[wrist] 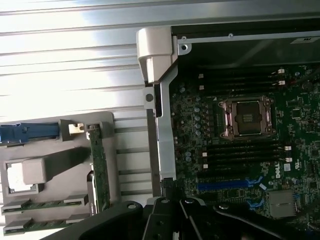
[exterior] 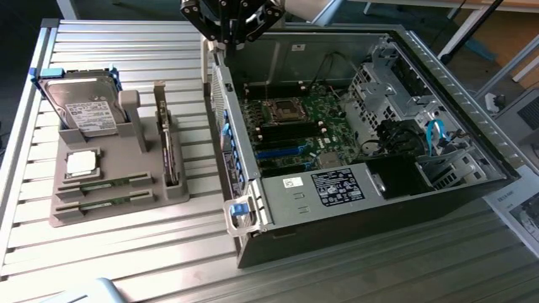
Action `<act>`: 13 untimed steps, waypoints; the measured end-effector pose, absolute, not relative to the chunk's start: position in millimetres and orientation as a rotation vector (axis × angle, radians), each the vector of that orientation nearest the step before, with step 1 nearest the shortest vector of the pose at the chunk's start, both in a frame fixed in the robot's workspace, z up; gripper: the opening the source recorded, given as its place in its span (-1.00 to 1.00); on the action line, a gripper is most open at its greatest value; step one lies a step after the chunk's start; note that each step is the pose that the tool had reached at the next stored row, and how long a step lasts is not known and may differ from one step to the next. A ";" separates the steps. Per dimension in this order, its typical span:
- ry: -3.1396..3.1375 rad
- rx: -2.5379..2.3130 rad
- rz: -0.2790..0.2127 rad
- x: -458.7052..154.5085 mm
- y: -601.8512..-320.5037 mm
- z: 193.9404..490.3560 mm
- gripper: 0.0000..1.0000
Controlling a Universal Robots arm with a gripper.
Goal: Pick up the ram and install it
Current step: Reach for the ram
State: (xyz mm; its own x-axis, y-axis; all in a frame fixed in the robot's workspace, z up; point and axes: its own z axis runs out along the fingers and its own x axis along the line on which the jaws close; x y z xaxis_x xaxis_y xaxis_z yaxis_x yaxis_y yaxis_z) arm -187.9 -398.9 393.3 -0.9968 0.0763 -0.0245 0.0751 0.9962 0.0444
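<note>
Item: ram (wrist: 98, 170), one of two long green memory sticks with small dark chips, standing on its long edge in a slot of the grey parts fixture (exterior: 110, 216). Location: below the gripper (exterior: 229, 39) and off to the side away from the case, well apart from it, neither held nor touched. Gripper: fingers together with nothing between them, hanging above the side wall of the open computer case (exterior: 455, 69), nearer the case than the fixture. Same fixture: hard drive (exterior: 84, 110), processor chip (exterior: 82, 164), a taller green expansion card standing nearer the gripper. Below the gripper on its other side: motherboard (exterior: 295, 120) with dark memory slots (wrist: 240, 147), seemingly empty. Handling, as judged: light, stiff and thin; brittle if bent or twisted; the smooth faces may slip; the contact edge, down in the holder, is best left alone. Best hold: across the two flat faces at the exposed upper edge, near mid-length.
</note>
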 end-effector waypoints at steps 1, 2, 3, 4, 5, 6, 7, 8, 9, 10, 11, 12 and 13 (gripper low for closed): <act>3.112 0.118 0.068 -189.0 -398.9 393.3 -0.80; 3.112 0.118 0.068 -190.4 -398.9 393.3 -0.80; 3.112 0.118 0.068 -191.5 -398.9 393.3 -0.80; 3.112 0.118 0.068 -192.7 -399.0 393.3 -0.80; 3.112 0.118 0.068 -193.9 -398.9 393.3 -0.80; 3.112 0.118 0.068 -195.0 -398.9 393.3 -0.80; 3.113 0.118 0.068 -196.5 -398.9 393.3 -0.80; 3.112 0.118 0.068 -197.6 -398.9 393.3 -0.80; 3.113 0.118 0.068 -198.5 -399.0 393.3 -0.80; 3.112 0.118 0.068 -199.7 -398.9 393.3 -0.80; 3.112 0.118 0.068 -200.8 -398.9 393.3 -0.80; 3.112 0.118 0.068 -202.5 -398.9 393.3 -0.80; 3.113 0.118 0.068 -203.8 -398.9 393.4 -0.80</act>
State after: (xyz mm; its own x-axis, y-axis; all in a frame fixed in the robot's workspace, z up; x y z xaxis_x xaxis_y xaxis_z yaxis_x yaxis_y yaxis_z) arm -203.8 -398.9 393.4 -0.9968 0.0763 -0.0244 0.0752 0.9962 0.0443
